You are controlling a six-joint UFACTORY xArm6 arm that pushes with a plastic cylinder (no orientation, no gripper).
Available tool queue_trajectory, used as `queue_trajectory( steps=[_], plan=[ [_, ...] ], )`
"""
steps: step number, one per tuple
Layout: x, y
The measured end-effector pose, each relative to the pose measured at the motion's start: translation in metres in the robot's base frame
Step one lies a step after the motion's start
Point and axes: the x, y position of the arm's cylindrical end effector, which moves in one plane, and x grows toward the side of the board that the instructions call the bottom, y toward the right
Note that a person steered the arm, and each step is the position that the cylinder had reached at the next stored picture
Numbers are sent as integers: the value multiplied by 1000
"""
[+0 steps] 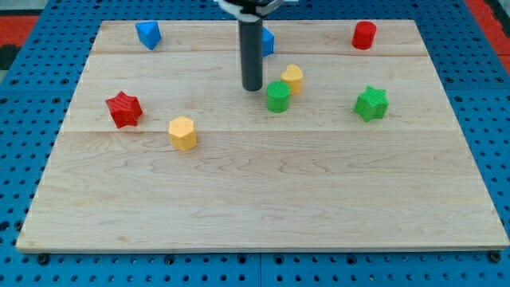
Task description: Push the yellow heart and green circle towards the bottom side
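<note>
Green circle [277, 96] touching yellow heart [292, 78]; my tip [253, 88] just left of circle; no fingers, no writing.

Bright, even light, soft short shadows, faint glare on the board [263, 199], sharp focus

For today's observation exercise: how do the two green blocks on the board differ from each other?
The green circle is rounded; the green star has points. The green circle touches the yellow heart, while the green star stands alone toward the view's right. My tip sits just left of the green circle, far from the green star. Both share the same green and similar size.
</note>
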Motion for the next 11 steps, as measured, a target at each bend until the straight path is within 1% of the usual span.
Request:
queue_trajectory(
  steps=[2, 3, 4, 5, 6, 7, 8, 10, 11],
  plan=[
    [-54, -4],
    [-53, 60],
    [-17, 80],
    [4, 70],
    [-53, 76],
    [-42, 56],
    [6, 30],
    [97, 27],
    [79, 17]
  ],
)
